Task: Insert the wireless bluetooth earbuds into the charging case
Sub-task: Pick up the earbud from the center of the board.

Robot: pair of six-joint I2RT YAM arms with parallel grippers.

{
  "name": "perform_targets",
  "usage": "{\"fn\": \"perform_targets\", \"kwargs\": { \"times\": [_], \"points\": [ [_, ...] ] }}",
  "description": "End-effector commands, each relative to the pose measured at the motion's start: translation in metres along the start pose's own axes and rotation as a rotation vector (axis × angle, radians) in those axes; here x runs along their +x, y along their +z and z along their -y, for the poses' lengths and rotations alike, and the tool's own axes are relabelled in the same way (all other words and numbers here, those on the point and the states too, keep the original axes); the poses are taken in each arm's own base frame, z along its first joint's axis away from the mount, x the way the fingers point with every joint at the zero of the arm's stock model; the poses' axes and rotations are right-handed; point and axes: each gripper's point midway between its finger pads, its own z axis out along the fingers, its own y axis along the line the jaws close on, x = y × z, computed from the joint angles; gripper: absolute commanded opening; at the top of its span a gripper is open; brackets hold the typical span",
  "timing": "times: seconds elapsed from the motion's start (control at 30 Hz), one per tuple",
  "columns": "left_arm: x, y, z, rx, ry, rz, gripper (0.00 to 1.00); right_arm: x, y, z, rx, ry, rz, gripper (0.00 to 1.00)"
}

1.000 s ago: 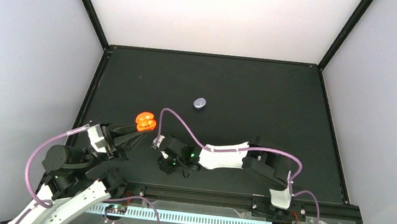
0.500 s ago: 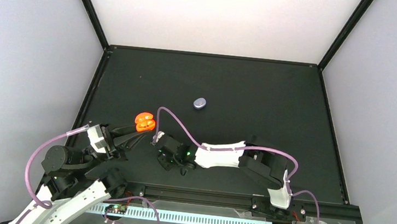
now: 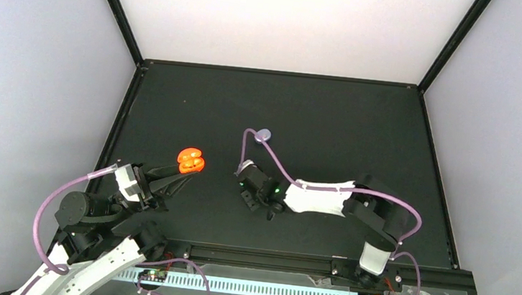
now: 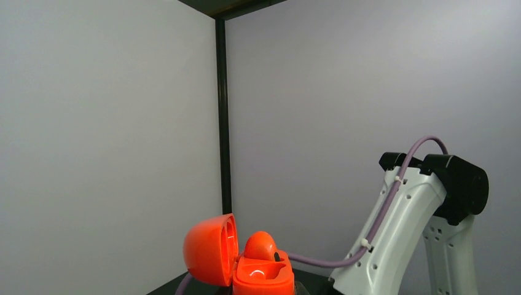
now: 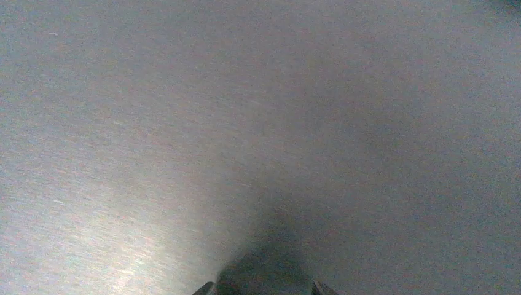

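Note:
My left gripper (image 3: pixel 185 170) is shut on an open red-orange charging case (image 3: pixel 191 160) and holds it up above the mat. In the left wrist view the case (image 4: pixel 264 276) has its lid (image 4: pixel 209 249) swung open to the left. One red-orange earbud (image 4: pixel 260 244) sits in the far slot, and the near slot shows empty. My right gripper (image 3: pixel 253 187) hangs low over bare mat to the right of the case. Its fingertips (image 5: pixel 206 288) stand apart with nothing between them. No other earbuds are in view.
A shut grey-purple case (image 3: pixel 264 135) lies on the black mat (image 3: pixel 332 125) behind the right gripper, partly crossed by the purple cable (image 3: pixel 248 140). Black frame posts and pale walls enclose the mat. The right arm (image 4: pixel 418 221) shows in the left wrist view.
My right gripper has drawn away to the right and a little farther back from the red-orange case. The left gripper and the case have not moved.

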Motion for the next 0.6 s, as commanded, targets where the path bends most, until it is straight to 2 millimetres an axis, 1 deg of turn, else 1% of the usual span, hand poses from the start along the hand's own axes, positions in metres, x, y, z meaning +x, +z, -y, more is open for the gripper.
{"fn": "perform_targets", "kwargs": {
  "times": [0.0,0.1,0.17,0.3,0.37,0.4,0.47,0.57],
  "points": [
    [-0.004,0.000,0.000,-0.001,0.011,0.018,0.02,-0.004,-0.022,0.027,0.038,0.043,0.017,0.42],
    [-0.003,0.001,0.001,0.006,0.008,0.023,0.02,-0.014,-0.046,0.021,-0.034,0.068,0.067,0.44],
    [-0.003,0.001,0.002,0.014,0.005,0.026,0.02,-0.013,-0.058,0.012,-0.099,0.083,0.076,0.44],
    [0.001,0.001,0.004,0.026,-0.009,0.028,0.01,-0.004,-0.073,-0.010,-0.224,0.112,0.070,0.38],
    [0.003,0.001,0.004,0.030,-0.017,0.031,0.02,0.004,-0.071,-0.019,-0.255,0.111,0.040,0.33],
    [0.005,0.001,0.005,0.033,-0.021,0.031,0.01,0.009,-0.067,-0.019,-0.248,0.114,0.016,0.30],
    [0.006,0.001,0.005,0.037,-0.029,0.029,0.02,0.020,-0.057,-0.012,-0.201,0.133,-0.020,0.26],
    [0.007,0.002,0.006,0.041,-0.037,0.028,0.02,0.029,-0.047,0.001,-0.122,0.160,-0.033,0.21]
  ]
}}
